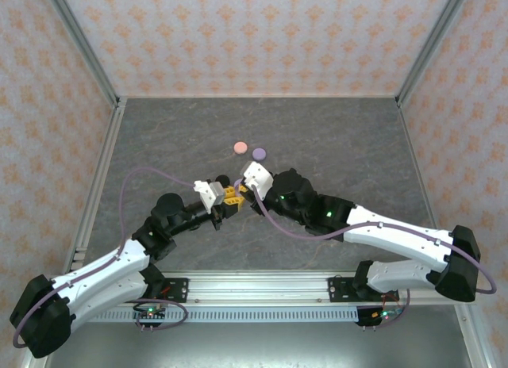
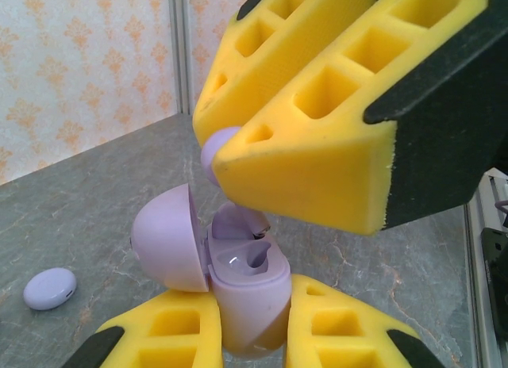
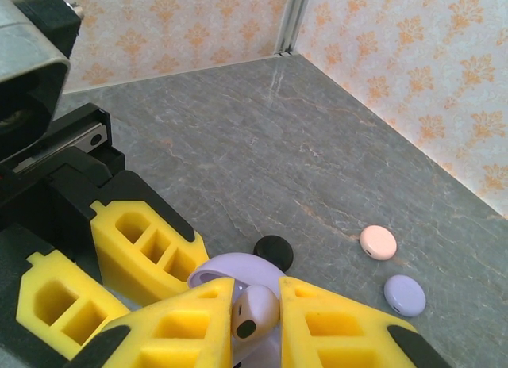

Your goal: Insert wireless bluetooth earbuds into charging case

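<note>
Right gripper (image 3: 255,289) pinched narrow on lilac earbud (image 3: 252,314), just above lilac case (image 2: 248,277); left gripper (image 2: 250,332) clamps case body, lid open to left; earbud light, stiff, glossy, probably slippery; grip bulb, keep stem free; cannot tell if one socket is already filled; black puck (image 3: 273,251), pink puck (image 3: 378,242), lilac puck (image 3: 404,294) lie beyond.

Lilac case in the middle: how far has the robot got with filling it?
Done: the left gripper holds the lilac case, its lid open. In hand: the right gripper holds a lilac earbud just above the case. Left: seating that bud and shutting the lid. Whether another bud is already inside, I cannot tell.
</note>
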Motion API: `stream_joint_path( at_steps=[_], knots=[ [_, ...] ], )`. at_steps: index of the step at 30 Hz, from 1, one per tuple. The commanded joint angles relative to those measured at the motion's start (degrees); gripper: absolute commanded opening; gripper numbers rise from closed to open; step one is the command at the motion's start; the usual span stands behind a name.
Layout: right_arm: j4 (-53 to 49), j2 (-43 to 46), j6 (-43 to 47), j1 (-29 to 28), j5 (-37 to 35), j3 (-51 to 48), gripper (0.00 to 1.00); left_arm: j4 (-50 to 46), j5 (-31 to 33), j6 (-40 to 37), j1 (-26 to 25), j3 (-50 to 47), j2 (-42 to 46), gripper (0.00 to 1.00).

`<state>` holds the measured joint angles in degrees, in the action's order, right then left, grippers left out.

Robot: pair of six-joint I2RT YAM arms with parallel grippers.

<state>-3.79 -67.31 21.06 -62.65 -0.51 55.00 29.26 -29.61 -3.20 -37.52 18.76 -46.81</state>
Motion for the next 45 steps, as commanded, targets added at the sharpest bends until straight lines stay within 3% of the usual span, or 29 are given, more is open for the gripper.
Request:
stream_joint_path(
  at_steps=[1, 20, 45],
  knots=[
    [1.39, -0.24, 0.30, -0.36, -1.60, 0.83, 0.18, 2.03, -1.27, 0.25, -0.53, 1.98, 0.14, 0.00],
    [4.64, -1.82, -1.11, -0.36, -0.20, -1.38, 0.18, 3.06, -2.15, 2.70, -0.54, 3.17, 0.31, 0.00],
    [1.11, 1.66, -5.35, 0.38, 4.13, -3.89, 0.18, 3.79, -0.80, 3.95, -0.54, 2.94, 0.31, 0.00]
  ],
)
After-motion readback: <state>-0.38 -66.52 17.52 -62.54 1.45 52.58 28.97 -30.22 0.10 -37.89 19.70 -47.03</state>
